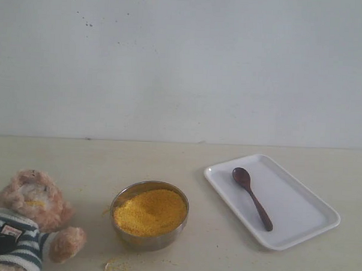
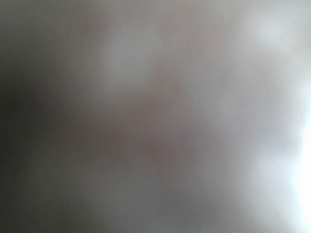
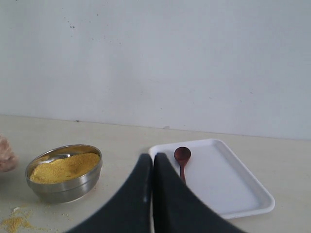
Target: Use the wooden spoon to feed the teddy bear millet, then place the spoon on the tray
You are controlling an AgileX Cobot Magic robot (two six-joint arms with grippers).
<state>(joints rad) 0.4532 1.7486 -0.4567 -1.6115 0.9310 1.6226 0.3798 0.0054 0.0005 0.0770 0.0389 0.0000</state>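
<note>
Beige tabletop (image 1: 168,159): wooden spoon (image 1: 252,197) is laid in the tray (image 1: 312,228) right of the steel bowl (image 1: 121,199) of millet (image 1: 150,211), teddy bear (image 1: 30,210) is slumped left of it, right gripper (image 3: 151,158) is pinched shut on nothing, left gripper can't be told, view's all blur.

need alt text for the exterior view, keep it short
A wooden spoon lies diagonally on a white tray at the right of a pale table. A steel bowl heaped with yellow millet sits mid-table, and a teddy bear in a striped shirt shows at the lower left edge.
</note>
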